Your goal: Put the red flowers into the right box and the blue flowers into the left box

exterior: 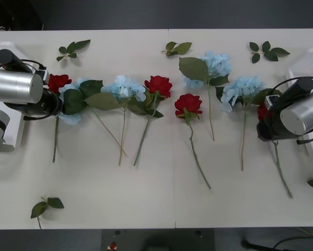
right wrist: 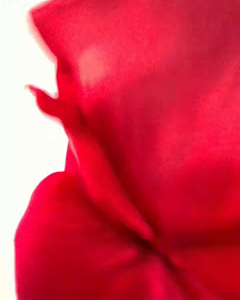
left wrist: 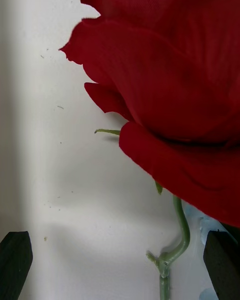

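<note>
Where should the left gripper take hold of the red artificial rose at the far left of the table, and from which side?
Probably on the thin green stem just below the deep-red bloom of the far-left red artificial rose, coming from above. The rose lies flat on the white table, and the open left gripper already straddles that stem. The soft petals would crush.

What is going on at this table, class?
A two-armed robot is sorting flowers. Its left gripper, open, hovers over the leftmost red rose; its right arm is down over the rightmost red rose. All the red flowers and blue flowers lie on the table; the left box and right box sit at the edges.
</note>
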`<state>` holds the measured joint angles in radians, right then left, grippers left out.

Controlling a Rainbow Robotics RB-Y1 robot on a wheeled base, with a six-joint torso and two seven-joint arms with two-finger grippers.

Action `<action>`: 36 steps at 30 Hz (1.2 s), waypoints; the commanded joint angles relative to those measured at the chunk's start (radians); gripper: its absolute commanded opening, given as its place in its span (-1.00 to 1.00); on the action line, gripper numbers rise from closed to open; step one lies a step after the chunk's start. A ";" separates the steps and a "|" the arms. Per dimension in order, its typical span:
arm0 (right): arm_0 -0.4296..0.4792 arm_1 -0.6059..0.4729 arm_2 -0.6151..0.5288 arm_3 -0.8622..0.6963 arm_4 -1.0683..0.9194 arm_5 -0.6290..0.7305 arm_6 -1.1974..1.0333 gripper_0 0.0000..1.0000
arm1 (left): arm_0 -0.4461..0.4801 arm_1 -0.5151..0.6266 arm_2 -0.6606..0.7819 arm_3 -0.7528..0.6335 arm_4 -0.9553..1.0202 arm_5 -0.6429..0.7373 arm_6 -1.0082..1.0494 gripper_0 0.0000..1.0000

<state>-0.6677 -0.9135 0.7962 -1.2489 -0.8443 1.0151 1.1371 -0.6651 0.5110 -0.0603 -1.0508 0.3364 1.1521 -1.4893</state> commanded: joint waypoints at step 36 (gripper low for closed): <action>-0.343 -0.309 -0.075 0.247 -0.113 0.155 0.239 -1.00 | 0.002 -0.039 0.007 0.049 0.018 -0.029 0.004 1.00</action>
<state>-0.9945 -1.2340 0.7257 -1.0543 -1.0160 1.1919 1.3179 -0.6650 0.4706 -0.0602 -1.0287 0.3474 1.1486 -1.4893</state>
